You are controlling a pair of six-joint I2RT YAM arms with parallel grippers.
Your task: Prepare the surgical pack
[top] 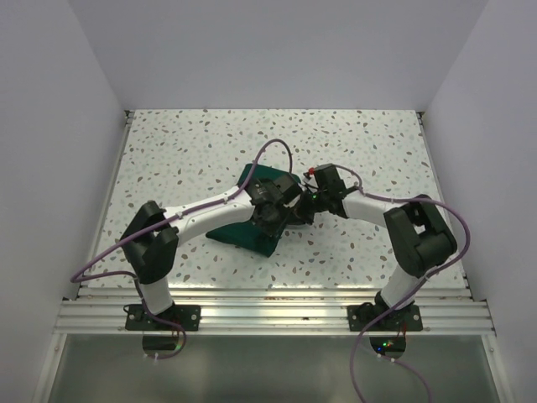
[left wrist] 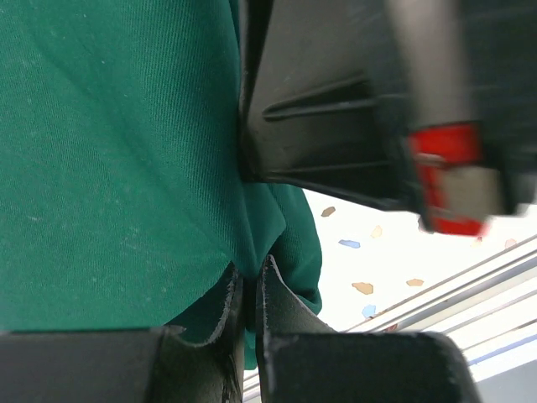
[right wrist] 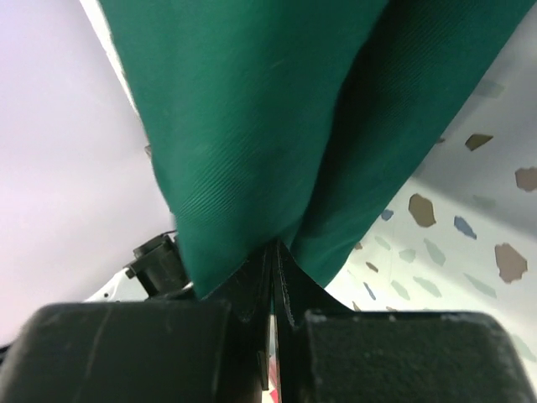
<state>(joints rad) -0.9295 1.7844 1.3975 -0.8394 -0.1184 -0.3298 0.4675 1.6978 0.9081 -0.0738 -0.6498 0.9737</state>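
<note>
The surgical pack is a dark green cloth bundle (top: pixel 245 233) lying mid-table under both wrists. The steel tray, instruments and gauze are hidden inside the cloth. My left gripper (top: pixel 277 220) is shut on a fold of the green drape (left wrist: pixel 109 159); its pads (left wrist: pixel 281 298) pinch the cloth between them. My right gripper (top: pixel 304 201) is also shut on the drape (right wrist: pixel 252 126), with cloth rising from between its pads (right wrist: pixel 294 269). The two grippers meet close together over the bundle's right side. The right gripper's black body with a red part (left wrist: pixel 449 180) fills the left wrist view's upper right.
The speckled white tabletop (top: pixel 193 159) is walled by white panels on the left, back and right. A metal rail (top: pixel 268 315) runs along the near edge, where both arm bases are bolted. Purple cables (top: pixel 277 147) loop above the arms.
</note>
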